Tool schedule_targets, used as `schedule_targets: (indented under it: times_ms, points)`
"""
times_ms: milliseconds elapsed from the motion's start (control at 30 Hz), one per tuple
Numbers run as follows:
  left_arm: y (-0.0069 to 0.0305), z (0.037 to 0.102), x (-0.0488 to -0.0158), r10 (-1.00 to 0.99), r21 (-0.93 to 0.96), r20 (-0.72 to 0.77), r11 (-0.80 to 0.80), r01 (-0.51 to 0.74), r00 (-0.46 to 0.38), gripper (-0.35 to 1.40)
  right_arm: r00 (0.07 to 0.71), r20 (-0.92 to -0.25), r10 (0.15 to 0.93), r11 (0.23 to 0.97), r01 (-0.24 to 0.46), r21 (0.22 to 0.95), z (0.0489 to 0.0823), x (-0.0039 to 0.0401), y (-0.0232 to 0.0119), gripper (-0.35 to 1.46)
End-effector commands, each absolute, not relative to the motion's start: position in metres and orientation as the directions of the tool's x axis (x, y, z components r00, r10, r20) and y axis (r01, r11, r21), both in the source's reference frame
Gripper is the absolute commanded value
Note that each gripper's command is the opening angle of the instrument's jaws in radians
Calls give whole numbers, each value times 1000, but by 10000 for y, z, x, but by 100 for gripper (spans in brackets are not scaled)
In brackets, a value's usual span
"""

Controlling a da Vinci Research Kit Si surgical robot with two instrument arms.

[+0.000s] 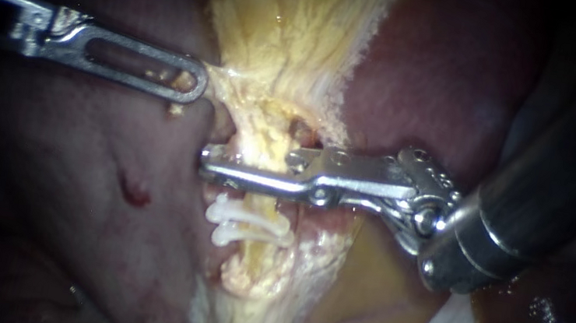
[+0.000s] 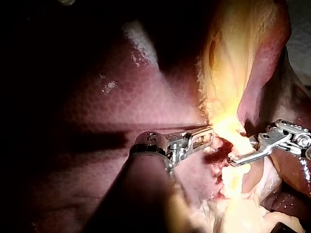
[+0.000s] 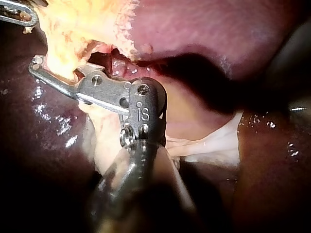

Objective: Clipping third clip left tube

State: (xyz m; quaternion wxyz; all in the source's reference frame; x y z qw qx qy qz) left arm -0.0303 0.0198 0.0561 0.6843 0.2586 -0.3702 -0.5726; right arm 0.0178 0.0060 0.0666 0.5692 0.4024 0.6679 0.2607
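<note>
just above two white clips (image 1: 245,223), my right instrument (image 1: 216,158) sits spread apart astride the tube (image 1: 258,161) (yellow, ragged); my left instrument (image 1: 195,83), higher and leftward, is clamped on a pale strand (image 1: 239,82).

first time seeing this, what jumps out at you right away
The pale yellow band runs down the middle of the endoscope view, bright against the dark red liver. The right tool lies across it just above two white clips that sit on the band. The left tool grips the band's edge from the left.
</note>
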Motion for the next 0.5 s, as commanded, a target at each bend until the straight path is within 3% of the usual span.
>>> schedule_targets:
  times_ms: [33,500]
  points:
    - [199,560,-303,-975,778,210,210,592,70,-35,-24,-553,833,540,255,802,668,179,58,-35]
    - [199,561,-302,-975,778,210,210,592,70,-35,-21,-555,831,541,262,799,670,180,58,-35]
